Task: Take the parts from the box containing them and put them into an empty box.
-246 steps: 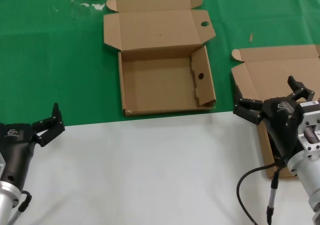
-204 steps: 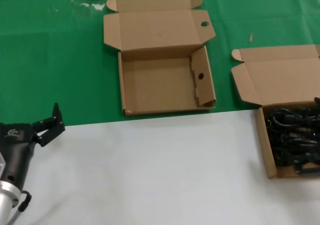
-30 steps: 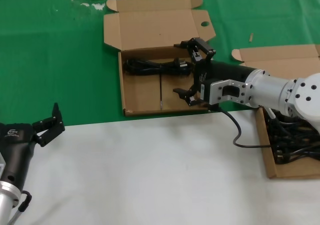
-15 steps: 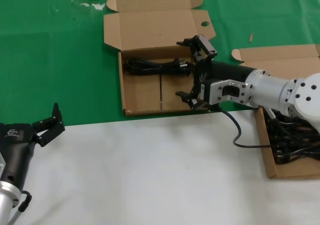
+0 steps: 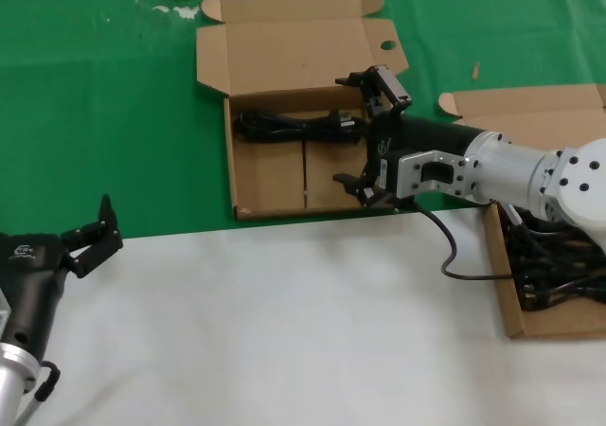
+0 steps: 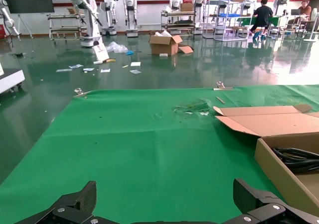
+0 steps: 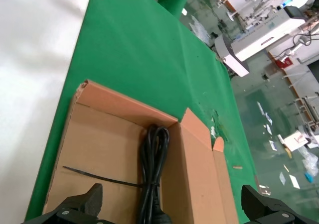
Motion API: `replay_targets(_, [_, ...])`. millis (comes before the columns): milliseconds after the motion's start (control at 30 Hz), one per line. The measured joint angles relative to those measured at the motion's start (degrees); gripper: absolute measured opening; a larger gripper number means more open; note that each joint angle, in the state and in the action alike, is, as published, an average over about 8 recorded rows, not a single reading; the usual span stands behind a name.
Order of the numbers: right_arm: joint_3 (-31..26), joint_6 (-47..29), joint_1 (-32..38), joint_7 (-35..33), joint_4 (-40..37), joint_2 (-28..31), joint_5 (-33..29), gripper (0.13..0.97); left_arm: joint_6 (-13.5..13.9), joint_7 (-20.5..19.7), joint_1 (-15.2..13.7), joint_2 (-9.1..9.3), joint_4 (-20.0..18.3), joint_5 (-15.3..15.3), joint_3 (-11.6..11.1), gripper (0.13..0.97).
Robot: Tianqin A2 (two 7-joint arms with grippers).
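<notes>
I am at the release step of the first transfer. The receiving box (image 5: 312, 161), centre of the head view, holds one coiled cord (image 5: 294, 125) lying along its far wall. The supply box (image 5: 530, 256), at the right edge, holds the remaining cords (image 5: 559, 265). My right gripper (image 5: 371, 133) hovers over the receiving box's right end, jaws spread wide, nothing in them. My left gripper (image 5: 92, 235) sits parked at lower left, jaws apart. Next move, as I judge it: lift the right arm clear of the box wall, swing it to the supply box and close on another cord.
</notes>
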Motion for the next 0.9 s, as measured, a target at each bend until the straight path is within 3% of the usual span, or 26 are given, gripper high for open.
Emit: replay_targets(900, [8.06,11.1,-13.43,10.11,8.42,-2.52,6.58,0.966,0.0,0.0,0.0,0.0,0.0,0.0,0.0,0.966])
